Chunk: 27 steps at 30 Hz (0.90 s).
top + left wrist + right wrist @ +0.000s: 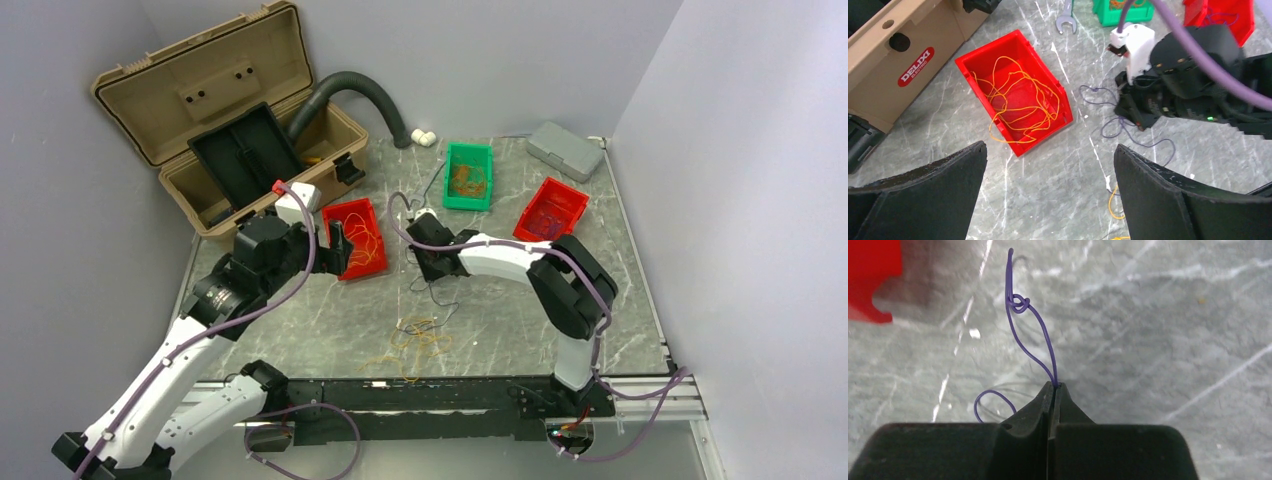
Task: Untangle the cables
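Broadly, the table [330, 320] is a matt grey slab with white marble-like veining. At its far left stands a tan hard-plastic toolbox [210, 110], lid thrown back, with a black tray inside. A dark ribbed hose [355, 88] arcs out from inside it. There are three open plastic bins. A red bin [988, 45] just beside the toolbox holds orange wires [1018, 100] in loose springy loops, one loop spilling over its near lip. A green bin [468, 203] further back holds a brownish coil too small to resolve. A second red bin [535, 232] sits to the right, its contents faint. The left gripper [1050, 155] hovers over bare table near the first bin, black curved fingers spread wide with nothing between them. The right gripper [1053, 386] has its jaws pressed together, pinching a thin glossy purple wire [1019, 304] with a small knot near its upper end. The rest of that wire trails on the table and is partly hidden under the wrist. Loose strands [420, 338], orange and yellow, lie curled near the front edge, and their ends are hard to trace.
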Each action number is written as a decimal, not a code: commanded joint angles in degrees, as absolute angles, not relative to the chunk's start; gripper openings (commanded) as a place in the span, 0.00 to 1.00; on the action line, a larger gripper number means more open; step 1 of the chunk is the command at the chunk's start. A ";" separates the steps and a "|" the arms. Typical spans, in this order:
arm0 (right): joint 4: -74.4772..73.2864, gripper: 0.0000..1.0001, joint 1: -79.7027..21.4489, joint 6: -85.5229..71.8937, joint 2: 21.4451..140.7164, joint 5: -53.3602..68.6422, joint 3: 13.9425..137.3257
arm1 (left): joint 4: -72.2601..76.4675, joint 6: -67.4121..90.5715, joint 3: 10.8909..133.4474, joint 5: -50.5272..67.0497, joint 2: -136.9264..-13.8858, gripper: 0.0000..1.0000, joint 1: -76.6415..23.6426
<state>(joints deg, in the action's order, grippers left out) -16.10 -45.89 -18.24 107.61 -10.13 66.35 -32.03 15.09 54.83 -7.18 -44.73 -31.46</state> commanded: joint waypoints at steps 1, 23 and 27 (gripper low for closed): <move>-19.56 0.00 -44.46 -19.97 98.62 -11.25 64.89 | -31.20 13.02 53.67 -7.20 -44.12 0.99 -31.29; -37.69 0.00 -20.29 -14.55 73.19 -9.85 93.02 | -24.06 12.77 48.21 11.47 -45.69 0.99 -31.33; -38.56 0.00 -17.08 -16.20 74.84 -9.45 97.88 | -22.13 14.79 47.44 14.65 -47.43 0.99 -31.34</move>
